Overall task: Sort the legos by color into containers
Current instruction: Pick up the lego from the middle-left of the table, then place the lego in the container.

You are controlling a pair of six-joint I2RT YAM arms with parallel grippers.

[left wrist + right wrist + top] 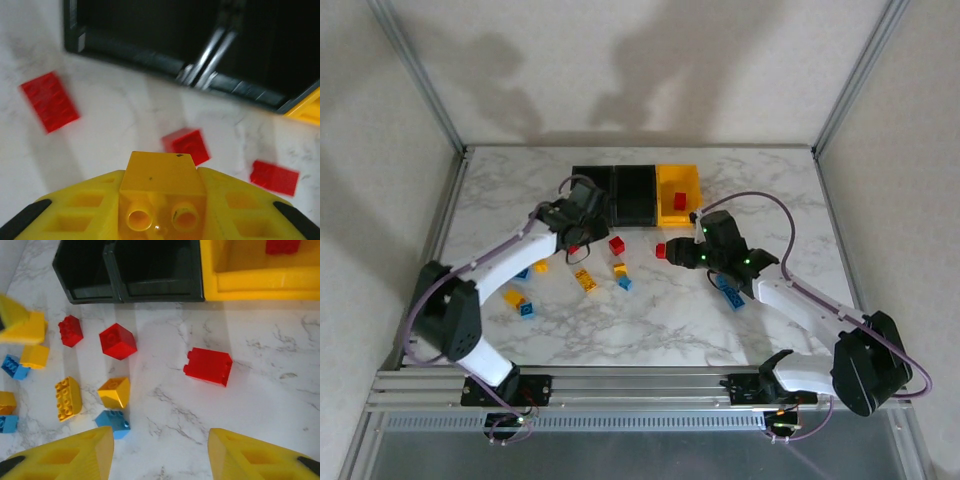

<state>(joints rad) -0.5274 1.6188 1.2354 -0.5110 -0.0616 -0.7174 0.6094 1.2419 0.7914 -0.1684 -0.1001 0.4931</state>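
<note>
Three containers (614, 195) stand joined in a row at the counter's (650, 330) 12 o'clock edge: two are black, and the yellow bin (672, 218) at the 3 o'clock end has a red brick (680, 201) inside. Left tool (161, 197) is clamped on a yellow brick (161, 172), near the black bins (130, 56). Right tool (160, 442) hangs half open and empty above loose legos (117, 341) at the counter's centre.

The left arm (510, 262) and right arm (800, 300) have white links, black joints and purplish cables (760, 197). The fingers (65, 455) are yellow and ribbed.
</note>
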